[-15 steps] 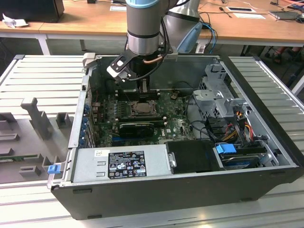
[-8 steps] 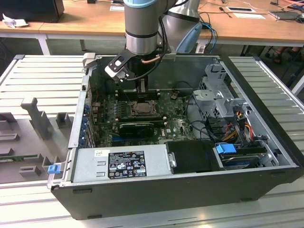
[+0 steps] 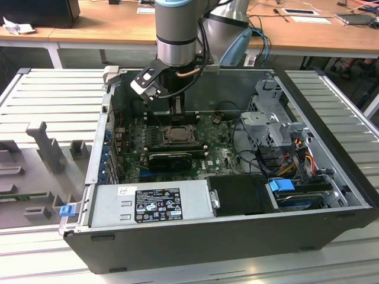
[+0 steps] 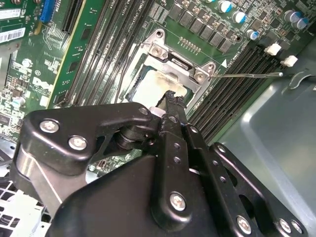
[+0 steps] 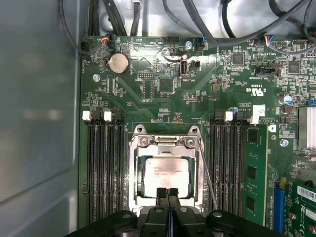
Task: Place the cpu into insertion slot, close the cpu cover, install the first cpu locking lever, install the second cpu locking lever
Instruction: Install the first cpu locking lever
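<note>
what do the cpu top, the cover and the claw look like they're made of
cpu: dull grey metal top, matte and only softly reflective.
cover: thin bright sheet metal, likely steel, glinting along its edges.
claw: matte black, probably coated metal, possibly hard plastic; silver screw heads sit in its links in both wrist views.

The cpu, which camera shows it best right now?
The first wrist view: it looks straight down on the cpu, whose silver top shows almost whole next to the gripper. The second wrist view shows it aslant, partly behind the gripper. The exterior view shows it small, below the arm.
</note>
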Controlling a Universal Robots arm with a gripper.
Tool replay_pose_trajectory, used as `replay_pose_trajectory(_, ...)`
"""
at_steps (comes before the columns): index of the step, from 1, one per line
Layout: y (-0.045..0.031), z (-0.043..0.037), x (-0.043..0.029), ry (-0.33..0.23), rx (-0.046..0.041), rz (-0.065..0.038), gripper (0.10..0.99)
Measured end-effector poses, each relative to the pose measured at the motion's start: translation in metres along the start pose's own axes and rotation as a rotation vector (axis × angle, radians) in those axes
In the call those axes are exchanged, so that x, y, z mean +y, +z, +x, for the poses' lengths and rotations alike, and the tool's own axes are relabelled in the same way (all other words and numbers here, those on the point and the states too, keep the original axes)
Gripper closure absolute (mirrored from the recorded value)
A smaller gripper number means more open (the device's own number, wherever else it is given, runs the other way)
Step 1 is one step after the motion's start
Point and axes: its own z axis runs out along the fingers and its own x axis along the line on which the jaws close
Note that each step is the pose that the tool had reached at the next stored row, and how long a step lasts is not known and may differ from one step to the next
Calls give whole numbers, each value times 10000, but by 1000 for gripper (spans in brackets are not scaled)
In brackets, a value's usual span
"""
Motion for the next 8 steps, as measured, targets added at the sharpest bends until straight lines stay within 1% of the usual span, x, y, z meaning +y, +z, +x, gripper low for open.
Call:
replay_pose_trajectory(3, -49, 1, 1, 0, -6, -1, 980)
replay_pose_trajectory(6, -173, 2, 5, 0, -13, 0, 980)
replay_pose_trajectory(7, -194, 3, 5, 0, -13, 0, 980)
replay_pose_trajectory(8, -193, 3, 5, -82, -12, -1, 980)
